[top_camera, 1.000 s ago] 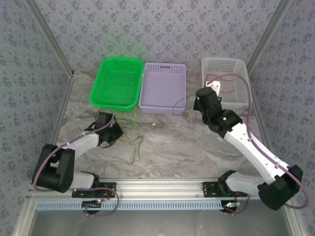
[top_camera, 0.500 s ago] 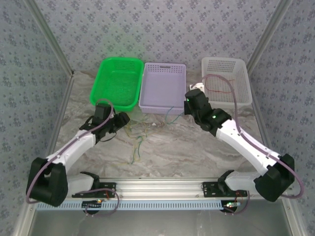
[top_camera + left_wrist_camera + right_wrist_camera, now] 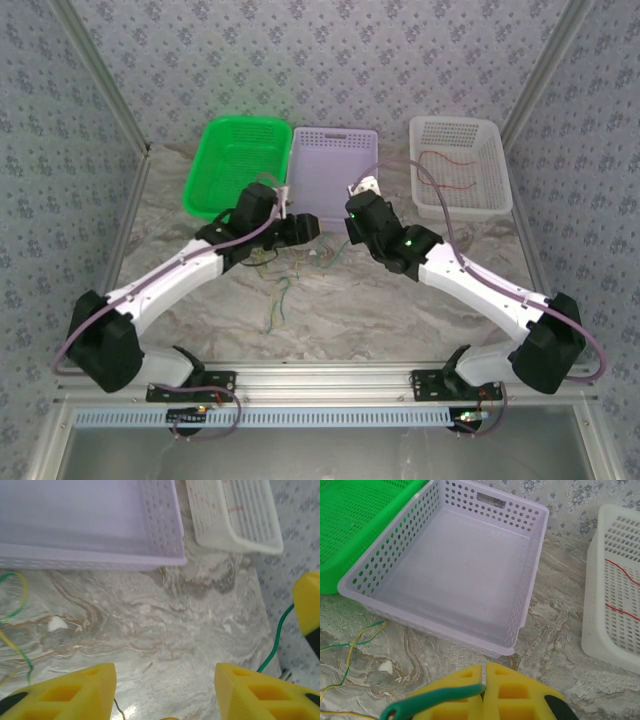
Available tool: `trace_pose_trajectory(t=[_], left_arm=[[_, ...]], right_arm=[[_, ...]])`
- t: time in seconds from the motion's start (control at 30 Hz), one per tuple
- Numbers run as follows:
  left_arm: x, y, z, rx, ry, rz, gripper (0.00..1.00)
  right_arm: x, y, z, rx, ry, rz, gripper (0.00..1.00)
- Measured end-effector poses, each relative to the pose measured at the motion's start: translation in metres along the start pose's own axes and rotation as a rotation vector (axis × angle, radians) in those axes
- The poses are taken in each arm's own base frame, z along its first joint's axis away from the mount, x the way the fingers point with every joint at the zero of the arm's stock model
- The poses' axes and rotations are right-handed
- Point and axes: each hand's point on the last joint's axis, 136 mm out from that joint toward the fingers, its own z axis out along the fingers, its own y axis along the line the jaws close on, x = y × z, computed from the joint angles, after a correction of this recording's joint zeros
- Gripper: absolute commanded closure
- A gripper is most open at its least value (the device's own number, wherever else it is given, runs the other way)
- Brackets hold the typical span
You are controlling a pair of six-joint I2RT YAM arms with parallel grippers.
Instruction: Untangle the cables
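Baskets, count three: lilac basket [image 3: 332, 170] in the middle, green basket [image 3: 238, 165] against its left wall, white basket [image 3: 470, 205] apart to its right. Hands, two. Cables: one red cable [image 3: 620, 575] in the white basket, one green cable [image 3: 435, 700] in my right hand, plus a loose yellow-green tangle [image 3: 278, 290] on the table [image 3: 400, 300] in front of the lilac basket; can't tell the strand count there. My right hand [image 3: 484, 677] is over the lilac basket's near right corner, fingers together, clamped on the green cable; the free length trails down to the table in front of the lilac basket. My left hand [image 3: 162, 690] hovers just off the lilac basket's near wall, fingers apart, nothing between them. Red cable lies roughly crosswise, parallel to the lilac basket's near wall. Tangle's longest strands run away from the lilac basket toward my bases.
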Motion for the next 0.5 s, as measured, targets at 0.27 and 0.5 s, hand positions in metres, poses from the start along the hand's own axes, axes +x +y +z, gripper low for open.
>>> trace_pose_trajectory(t=[0.27,0.5], left_arm=[[0.019,-0.008,0.012,0.01,0.061,0.054,0.47],[0.015,-0.013,0.004,0.021,0.035,0.063,0.47]], right_arm=[[0.001,0.003,0.001,-0.005,0.0,-0.019,1.0],[0.002,0.005,0.004,-0.005,0.005,-0.024,1.0]])
